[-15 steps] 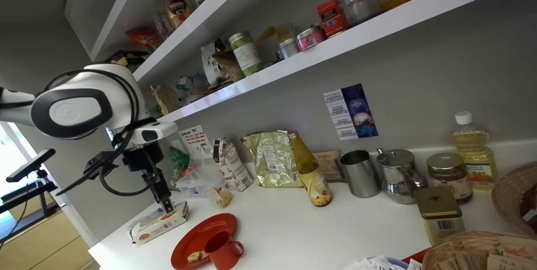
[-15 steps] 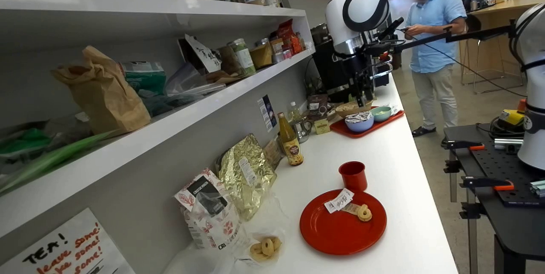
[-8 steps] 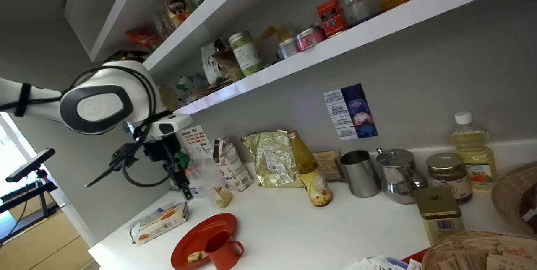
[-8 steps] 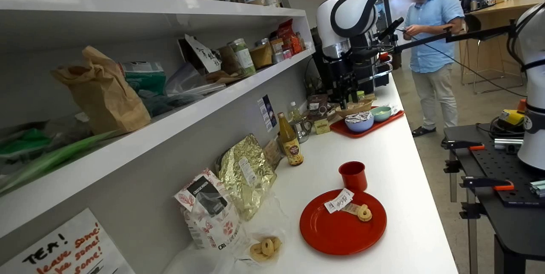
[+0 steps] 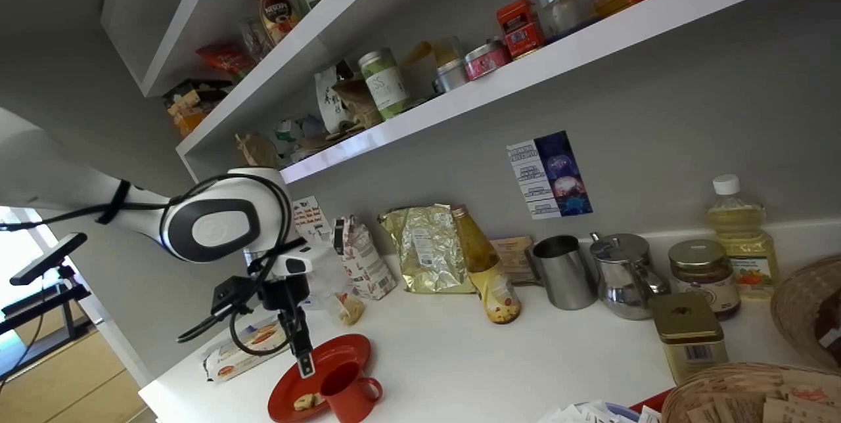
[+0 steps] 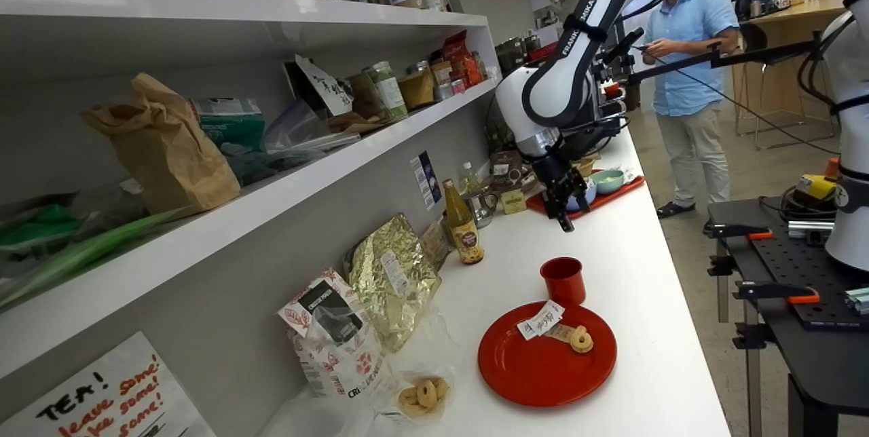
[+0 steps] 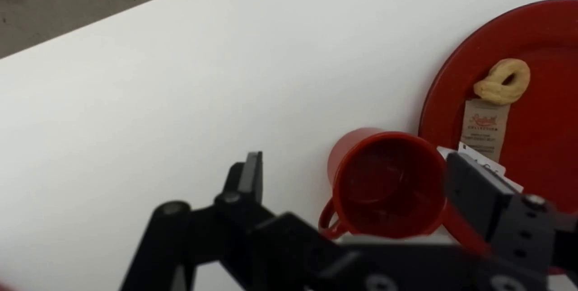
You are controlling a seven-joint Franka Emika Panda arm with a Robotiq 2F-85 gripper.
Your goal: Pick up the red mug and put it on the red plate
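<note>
The red mug (image 5: 347,398) stands upright on the white counter, close beside the red plate (image 5: 287,389). Both also show in an exterior view, the mug (image 6: 563,281) just behind the plate (image 6: 536,383). In the wrist view I look down into the mug (image 7: 388,182); its handle is at the lower left and the plate (image 7: 445,96) is to its right. My gripper (image 7: 355,157) is open and empty, its fingers wide apart, one to each side of the mug in this view. In both exterior views the gripper (image 5: 306,368) (image 6: 565,223) hangs above counter height, apart from the mug.
A ring-shaped biscuit (image 6: 581,340) and paper packets (image 6: 542,319) lie on the plate. Bags, a bottle (image 6: 463,226) and metal jugs (image 5: 565,272) line the wall. A shelf (image 5: 558,52) overhangs the counter. A red tray (image 6: 614,197) with bowls is farther back.
My gripper has moved down toward the counter and closer to the mug, and the arm has tilted. The mug and the plate have not moved.
</note>
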